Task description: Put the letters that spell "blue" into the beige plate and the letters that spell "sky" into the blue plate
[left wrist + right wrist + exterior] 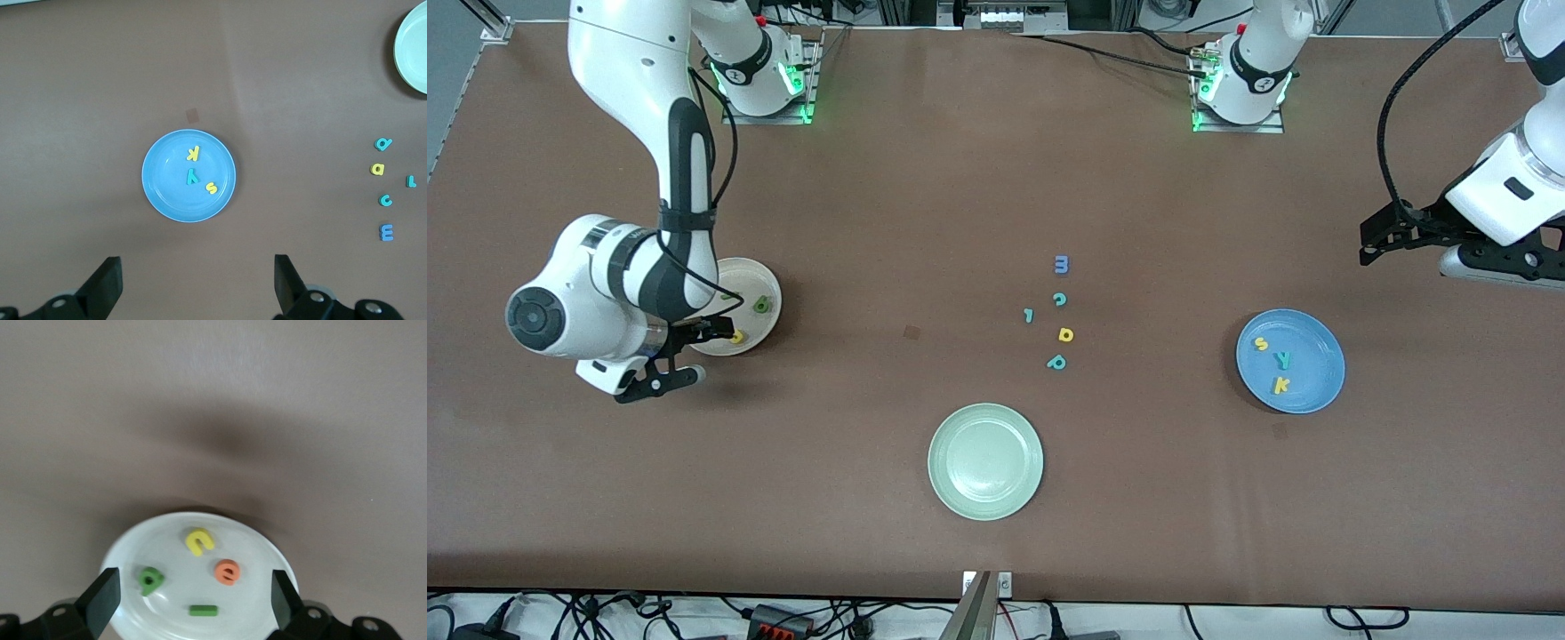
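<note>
Four "blue" letters [200,570] sit in the beige plate [260,550], s, k, y [199,171] in the blue plate [160,193]; I judge sorting done. Right claw [193,597] open over beige plate, left claw [197,283] open, waiting above the surface near the blue plate; next I just retract

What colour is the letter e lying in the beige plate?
Orange. The letter e lies in the beige plate, clearest in the right wrist view.
</note>
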Motion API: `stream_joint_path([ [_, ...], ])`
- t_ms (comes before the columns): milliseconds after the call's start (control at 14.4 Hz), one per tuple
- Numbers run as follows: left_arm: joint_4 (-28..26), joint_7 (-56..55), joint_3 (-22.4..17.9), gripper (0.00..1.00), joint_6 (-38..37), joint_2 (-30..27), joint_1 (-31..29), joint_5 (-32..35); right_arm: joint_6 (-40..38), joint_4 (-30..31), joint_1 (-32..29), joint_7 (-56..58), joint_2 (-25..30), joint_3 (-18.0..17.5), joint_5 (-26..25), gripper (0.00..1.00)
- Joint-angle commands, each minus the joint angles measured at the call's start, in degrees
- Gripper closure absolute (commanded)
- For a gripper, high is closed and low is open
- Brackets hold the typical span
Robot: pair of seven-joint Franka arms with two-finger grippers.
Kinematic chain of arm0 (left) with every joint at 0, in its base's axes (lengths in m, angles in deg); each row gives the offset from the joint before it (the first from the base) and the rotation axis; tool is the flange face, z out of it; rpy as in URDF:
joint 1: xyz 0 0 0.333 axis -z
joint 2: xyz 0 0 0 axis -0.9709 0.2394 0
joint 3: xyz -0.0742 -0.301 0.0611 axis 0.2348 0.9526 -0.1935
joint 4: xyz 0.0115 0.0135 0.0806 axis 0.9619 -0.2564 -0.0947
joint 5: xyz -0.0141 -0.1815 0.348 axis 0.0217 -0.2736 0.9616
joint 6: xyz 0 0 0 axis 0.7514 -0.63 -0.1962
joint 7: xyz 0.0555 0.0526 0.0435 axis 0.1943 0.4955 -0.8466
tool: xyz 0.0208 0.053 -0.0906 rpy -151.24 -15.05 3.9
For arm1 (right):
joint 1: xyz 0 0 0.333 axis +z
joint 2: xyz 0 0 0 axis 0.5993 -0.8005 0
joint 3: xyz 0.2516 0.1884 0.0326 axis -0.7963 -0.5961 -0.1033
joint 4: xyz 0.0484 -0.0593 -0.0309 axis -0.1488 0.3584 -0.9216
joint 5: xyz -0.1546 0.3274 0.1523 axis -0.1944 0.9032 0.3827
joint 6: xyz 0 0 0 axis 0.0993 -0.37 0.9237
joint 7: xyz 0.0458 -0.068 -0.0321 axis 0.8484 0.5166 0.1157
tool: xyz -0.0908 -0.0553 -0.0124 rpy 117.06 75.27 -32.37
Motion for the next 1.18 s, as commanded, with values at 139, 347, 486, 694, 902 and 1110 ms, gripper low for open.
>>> stream_joint_path([
  [139, 1.25, 0.53, 0.24, 0.00, -1.23, 0.06, 0.15, 1.30, -0.49, -0.27, -10.94, -19.51, 13.00, -17.44, -15.23, 0.00],
  [347, 1.25, 0.53, 0.33, 0.00, -1.23, 0.06, 0.15, 1.30, -2.95, -1.51, -19.64, -28.67, 18.02, -28.09, -23.25, 0.00],
  [486, 1.25, 0.62, 0.24, 0.00, -1.23, 0.06, 0.15, 1.30, -6.10, -4.48, -24.92, -32.72, 19.52, -32.58, -23.71, 0.00],
  [694, 1.34, 0.54, 0.33, 0.00, -1.14, 0.15, 0.15, 1.30, -11.38, -10.28, -29.58, -32.65, 20.40, -33.83, -25.36, 0.00],
  [902, 1.25, 0.62, 0.24, 0.00, -1.23, 0.23, 0.06, 1.30, -14.99, -14.07, -39.75, -32.39, 22.59, -42.23, -27.13, 0.00],
  [1110, 1.25, 0.53, 0.33, 0.00, -1.23, 0.15, 0.15, 1.30, -15.43, -16.52, -44.98, -31.68, 24.10, -45.87, -29.66, 0.00],
])
